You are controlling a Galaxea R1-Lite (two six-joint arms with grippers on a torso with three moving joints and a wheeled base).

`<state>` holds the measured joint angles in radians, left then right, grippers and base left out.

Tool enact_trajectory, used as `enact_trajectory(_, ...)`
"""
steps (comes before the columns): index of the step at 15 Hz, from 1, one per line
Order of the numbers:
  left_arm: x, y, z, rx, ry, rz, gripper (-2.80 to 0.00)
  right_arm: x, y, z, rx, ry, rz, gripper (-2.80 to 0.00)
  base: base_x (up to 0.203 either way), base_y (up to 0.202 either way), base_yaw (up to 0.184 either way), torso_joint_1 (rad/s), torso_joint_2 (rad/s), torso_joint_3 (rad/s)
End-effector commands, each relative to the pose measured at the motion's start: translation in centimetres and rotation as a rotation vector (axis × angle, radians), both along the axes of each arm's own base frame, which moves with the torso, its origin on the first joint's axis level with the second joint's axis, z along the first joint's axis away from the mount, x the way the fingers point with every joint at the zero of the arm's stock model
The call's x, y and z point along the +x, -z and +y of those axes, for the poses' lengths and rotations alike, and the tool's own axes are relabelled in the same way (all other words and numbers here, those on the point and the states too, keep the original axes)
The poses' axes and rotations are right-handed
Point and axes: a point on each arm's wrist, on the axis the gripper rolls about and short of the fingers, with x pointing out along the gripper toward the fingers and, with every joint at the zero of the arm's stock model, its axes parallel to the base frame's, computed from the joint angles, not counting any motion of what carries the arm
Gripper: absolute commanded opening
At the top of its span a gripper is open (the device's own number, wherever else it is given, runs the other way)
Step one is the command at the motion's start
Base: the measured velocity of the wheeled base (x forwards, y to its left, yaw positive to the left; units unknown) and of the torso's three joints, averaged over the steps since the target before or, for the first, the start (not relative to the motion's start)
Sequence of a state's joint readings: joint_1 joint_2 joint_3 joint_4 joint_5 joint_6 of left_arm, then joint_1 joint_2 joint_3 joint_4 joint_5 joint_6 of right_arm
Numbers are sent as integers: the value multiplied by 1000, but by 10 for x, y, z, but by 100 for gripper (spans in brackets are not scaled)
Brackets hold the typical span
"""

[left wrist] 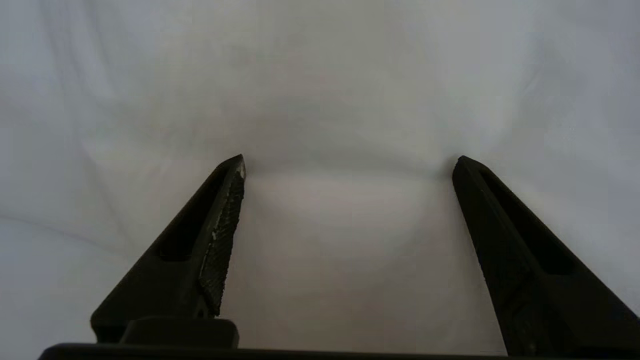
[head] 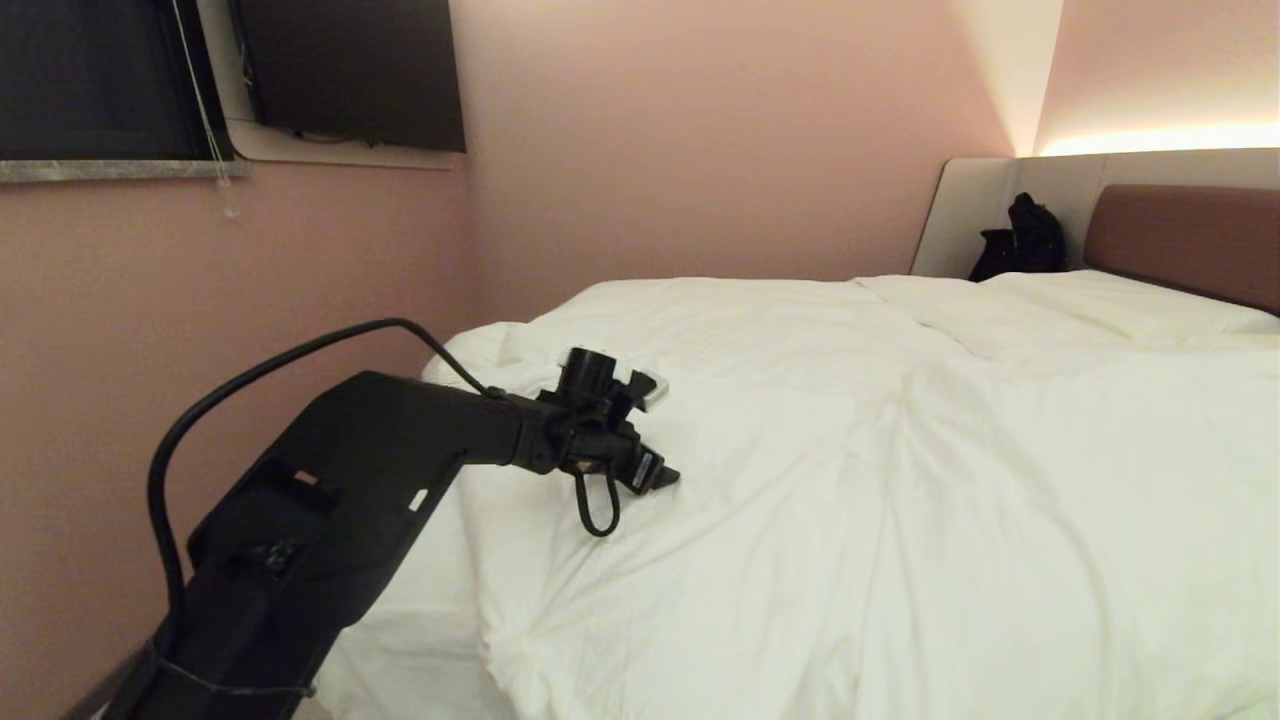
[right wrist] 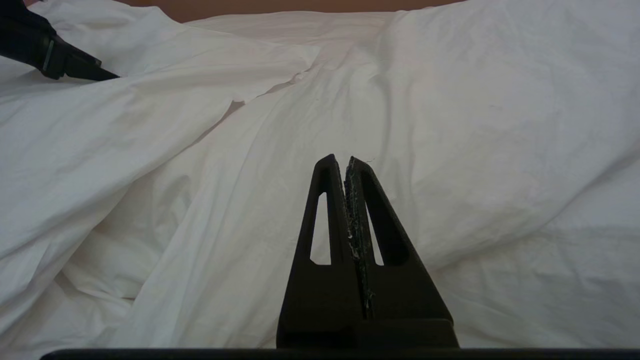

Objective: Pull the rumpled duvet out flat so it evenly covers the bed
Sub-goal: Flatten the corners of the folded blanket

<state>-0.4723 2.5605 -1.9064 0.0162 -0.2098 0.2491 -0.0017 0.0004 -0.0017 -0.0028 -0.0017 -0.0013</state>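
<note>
We note the left gripper (left wrist: 348, 165) with fingers spread wide, tips against the duvet (head: 850, 450) near the bed's (head: 1180, 235) left corner. The right gripper (right wrist: 345, 162) hovers pressed together over wrinkled folds.

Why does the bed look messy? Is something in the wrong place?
The duvet is rumpled, with a ridge down its middle and bunched folds at the near corner. A black bag sits at the headboard, odd for a bed.
</note>
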Motion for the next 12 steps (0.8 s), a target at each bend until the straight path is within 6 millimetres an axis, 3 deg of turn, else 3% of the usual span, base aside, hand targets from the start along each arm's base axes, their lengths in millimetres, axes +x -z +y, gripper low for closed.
enact_trajectory(1,1,19,-1,22,4,31,0,0,0,0,0,0,1,-280,0,0,0,0,0,0)
enact_trajectory(2,1,29,-1,34,6,47,0,0,0,0,0,0,-1,-280,0,0,0,0,0,0)
enact_trajectory(7,-5,35,-4,51,20,65,0,0,0,0,0,0,1,-280,0,0,0,0,0,0)
enact_trajectory(8,-7,37,-3,59,25,73,-280,0,0,0,0,0,-1,-280,0,0,0,0,0,0)
enact_trajectory(12,-10,39,-3,81,53,63,-280,0,0,0,0,1,0,-280,0,0,0,0,0,0)
